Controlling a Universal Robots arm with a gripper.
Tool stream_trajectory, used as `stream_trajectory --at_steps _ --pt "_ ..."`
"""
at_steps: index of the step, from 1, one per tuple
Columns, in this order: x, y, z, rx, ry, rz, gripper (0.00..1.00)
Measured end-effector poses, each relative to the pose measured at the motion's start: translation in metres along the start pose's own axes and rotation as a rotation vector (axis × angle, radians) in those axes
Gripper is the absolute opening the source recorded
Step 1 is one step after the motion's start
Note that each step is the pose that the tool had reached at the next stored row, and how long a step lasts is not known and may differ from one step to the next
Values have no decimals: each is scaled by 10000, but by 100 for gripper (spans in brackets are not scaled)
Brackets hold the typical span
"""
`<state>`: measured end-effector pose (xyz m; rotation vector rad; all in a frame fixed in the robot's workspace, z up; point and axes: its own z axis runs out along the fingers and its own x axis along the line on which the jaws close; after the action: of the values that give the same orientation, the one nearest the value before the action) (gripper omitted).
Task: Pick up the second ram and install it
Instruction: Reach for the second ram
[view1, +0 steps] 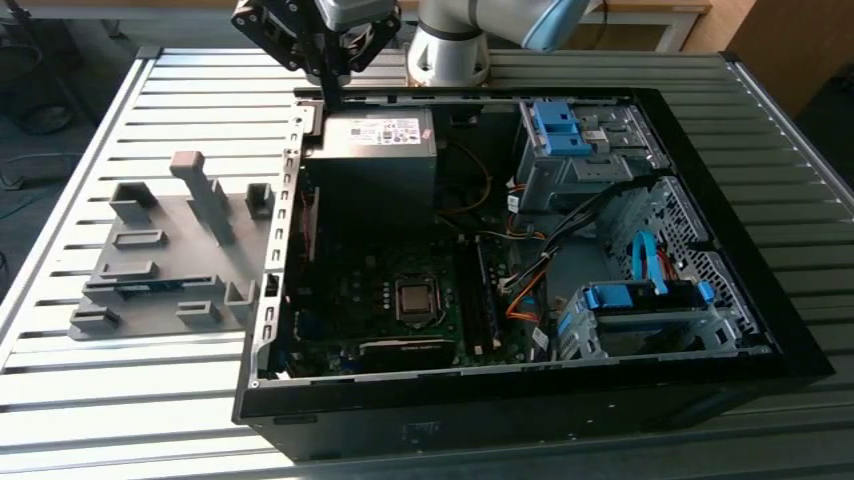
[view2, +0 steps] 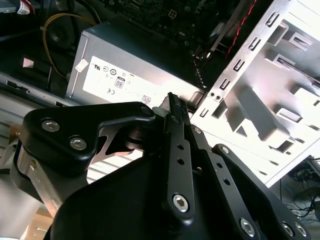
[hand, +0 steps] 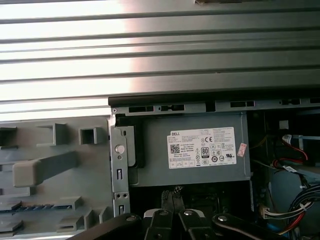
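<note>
Slatted metal table (view1: 80, 400) carries open PC case (view1: 747, 300); wood panels (view1: 787, 40) beyond case. Grey fixture (view1: 200, 250) just beside case holds ram (view1: 147, 286) on edge, long axis w/ slats. Gripper (hand: 172, 194) above case's PSU (view1: 380, 130) end, fingers pinched together, nothing held.

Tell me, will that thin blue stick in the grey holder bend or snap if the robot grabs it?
Probably stiff, not floppy: the ram stick lies dead straight in its slot on the grey fixture, with no sag. Likely light, since it looks so thin. Possibly fragile too: a thin board like that might crack if twisted.
</note>
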<state>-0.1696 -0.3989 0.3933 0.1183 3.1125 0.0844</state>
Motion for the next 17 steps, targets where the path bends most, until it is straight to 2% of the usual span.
stream_trajectory --at_steps 17 --pt "165 -12 -2 -1 0 0 11"
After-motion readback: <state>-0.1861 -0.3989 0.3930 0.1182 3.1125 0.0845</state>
